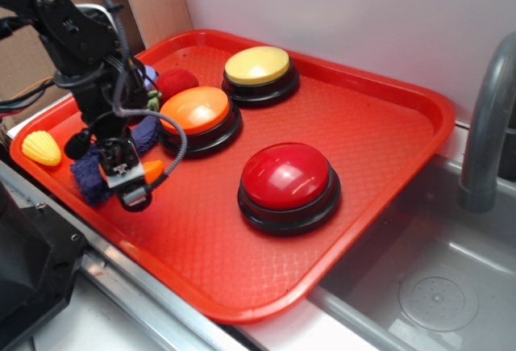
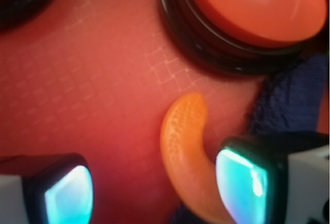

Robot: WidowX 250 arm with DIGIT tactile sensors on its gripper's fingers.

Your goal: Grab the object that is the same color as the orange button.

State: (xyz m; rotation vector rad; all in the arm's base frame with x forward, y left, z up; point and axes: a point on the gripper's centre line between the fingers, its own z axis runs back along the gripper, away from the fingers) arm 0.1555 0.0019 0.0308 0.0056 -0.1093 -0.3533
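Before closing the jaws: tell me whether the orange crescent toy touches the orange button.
Apart. The wrist view shows bare red tray between the orange crescent toy and the orange button.
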